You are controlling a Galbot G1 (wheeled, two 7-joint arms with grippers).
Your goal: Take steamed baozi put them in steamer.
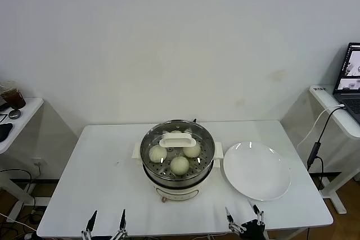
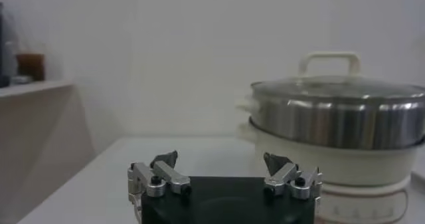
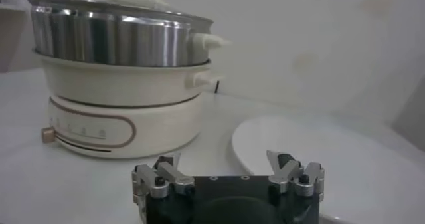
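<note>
The steamer (image 1: 179, 190), a shiny steel pot on a cream base, stands mid-table with a glass lid (image 1: 177, 139) on it. Through the glass I see several pale steamed baozi (image 1: 179, 164) lying on the perforated tray. My left gripper (image 1: 107, 216) is raised at the table's front edge, left of the steamer, open and holding nothing. My right gripper (image 1: 242, 213) is at the front edge, right of the steamer, also open with nothing in it. The left wrist view shows its gripper (image 2: 221, 159) apart from the steamer (image 2: 339, 119). The right wrist view shows that gripper (image 3: 222, 157) short of the steamer (image 3: 113, 42).
A flat white plate (image 1: 257, 171) with nothing on it lies right of the steamer, close to the right gripper; it also shows in the right wrist view as the plate (image 3: 345, 152). Side desks flank the table, with a laptop (image 1: 350, 77) at the far right.
</note>
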